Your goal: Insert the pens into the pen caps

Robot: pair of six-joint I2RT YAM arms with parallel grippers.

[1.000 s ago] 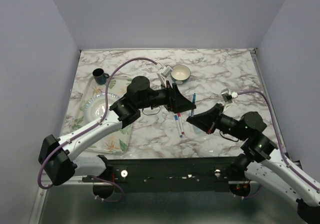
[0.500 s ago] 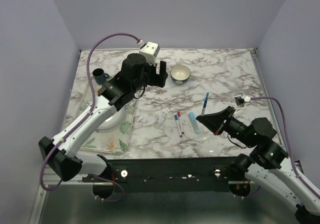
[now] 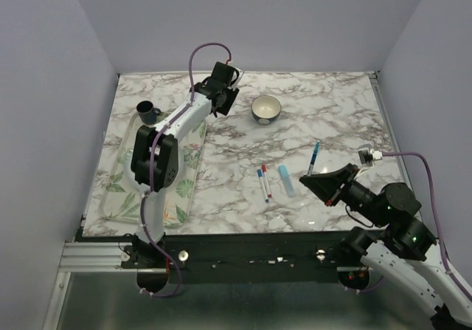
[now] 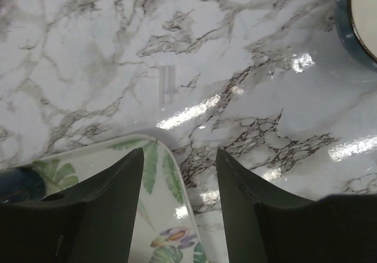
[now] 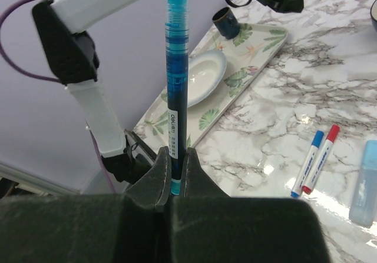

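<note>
My right gripper [image 3: 309,176] is shut on the lower end of a dark blue pen [image 3: 315,156] and holds it upright above the table; in the right wrist view the pen [image 5: 177,69] rises from between the fingers [image 5: 159,169]. Two white pens, one with a blue end [image 3: 262,185] and one with a red end [image 3: 266,181], lie side by side next to a pale blue marker [image 3: 285,181]. My left gripper [image 3: 219,102] is open and empty at the far back, over the tray corner [image 4: 171,163]. A faint clear tube [image 4: 166,85] lies ahead of it. No coloured loose cap shows.
A flowered tray [image 3: 190,190] on the left holds a white plate [image 5: 197,77] and a dark blue cup [image 3: 147,111]. A bowl [image 3: 266,108] stands at the back centre, to the right of the left gripper.
My left arm has swung from the table's middle to the far back by the tray corner. My right gripper has drawn back to the right with the dark blue pen.
</note>
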